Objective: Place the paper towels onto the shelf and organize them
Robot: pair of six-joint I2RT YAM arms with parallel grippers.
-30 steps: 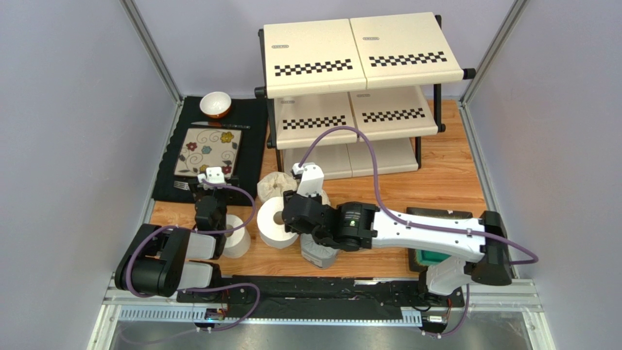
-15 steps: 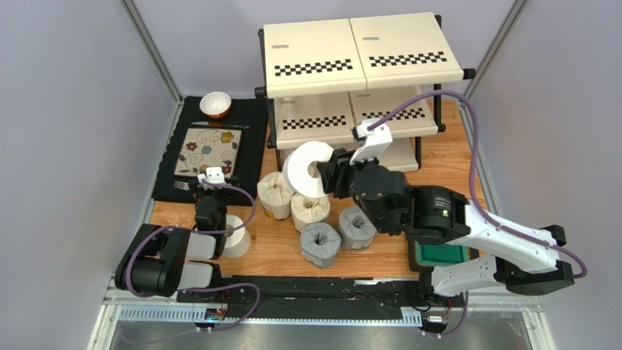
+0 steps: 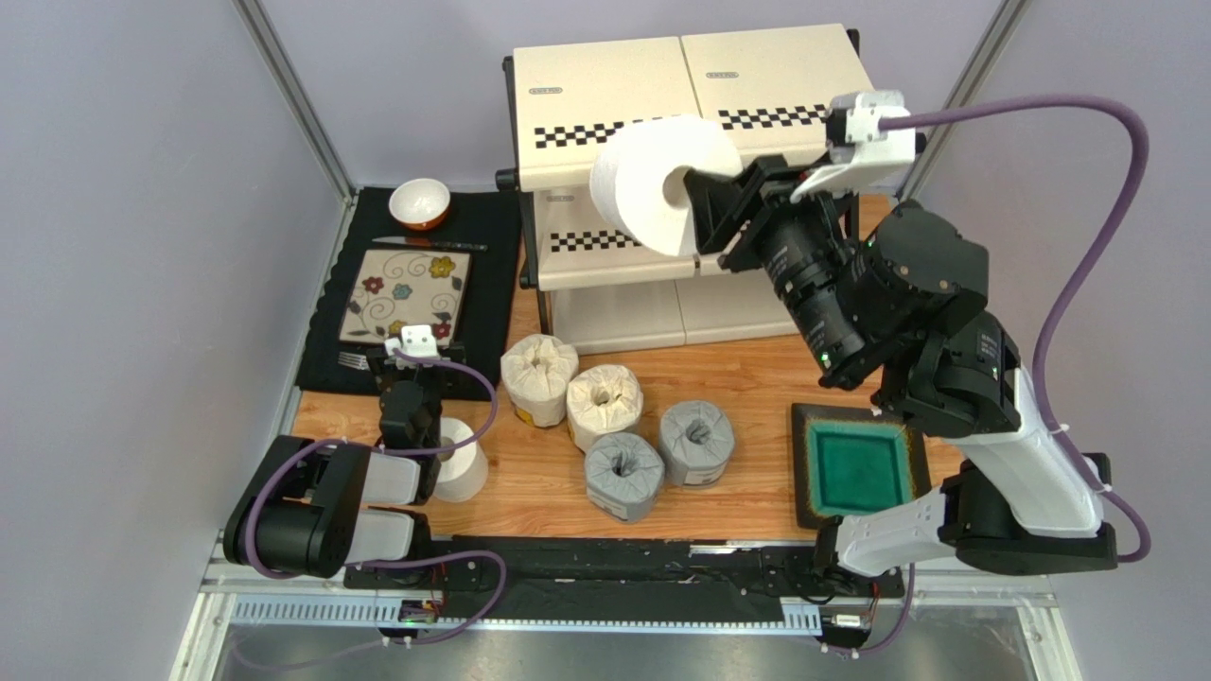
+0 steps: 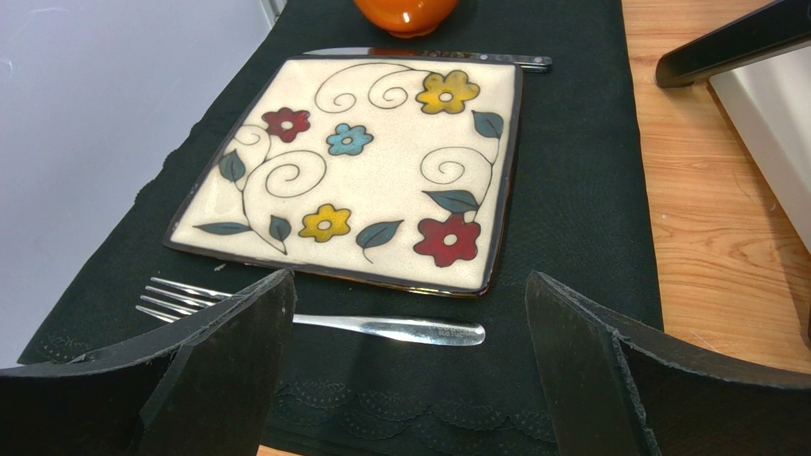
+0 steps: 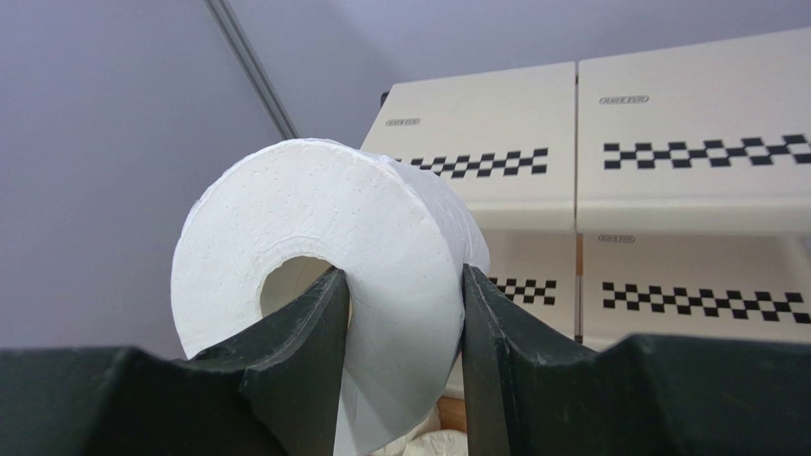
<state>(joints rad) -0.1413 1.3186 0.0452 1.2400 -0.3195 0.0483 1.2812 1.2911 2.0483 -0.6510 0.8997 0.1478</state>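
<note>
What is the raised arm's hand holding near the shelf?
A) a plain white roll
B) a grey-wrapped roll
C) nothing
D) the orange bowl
A: the right hand pinches a plain white roll, one finger in its centre hole, up by the shelf's top tier.

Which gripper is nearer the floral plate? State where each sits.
Left. The left gripper sits open just short of the floral plate, by a fork; the right gripper is far off, up by the top of the shelf, shut on a white roll.
</note>
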